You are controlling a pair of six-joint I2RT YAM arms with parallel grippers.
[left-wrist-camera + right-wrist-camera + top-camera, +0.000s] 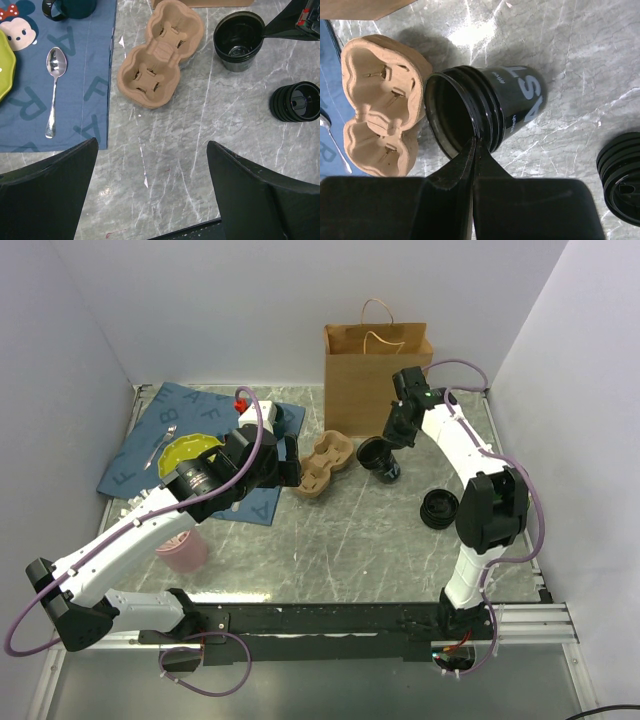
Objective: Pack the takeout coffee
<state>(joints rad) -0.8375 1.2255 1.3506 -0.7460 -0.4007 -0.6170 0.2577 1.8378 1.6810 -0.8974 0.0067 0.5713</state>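
The black paper cup stands open, with no lid on it, just right of the brown pulp cup carrier. Several rims show at its mouth in the right wrist view. My right gripper is shut on the cup's rim, its fingertips pinched at the near edge. The left wrist view shows the cup and the carrier. A stack of black lids lies on the table to the right. My left gripper is open and empty above bare table, near the carrier. A brown paper bag stands behind.
A blue mat at the left holds a green plate, a spoon and a dark green mug. A pink cup stands under my left arm. White walls close in the table on both sides.
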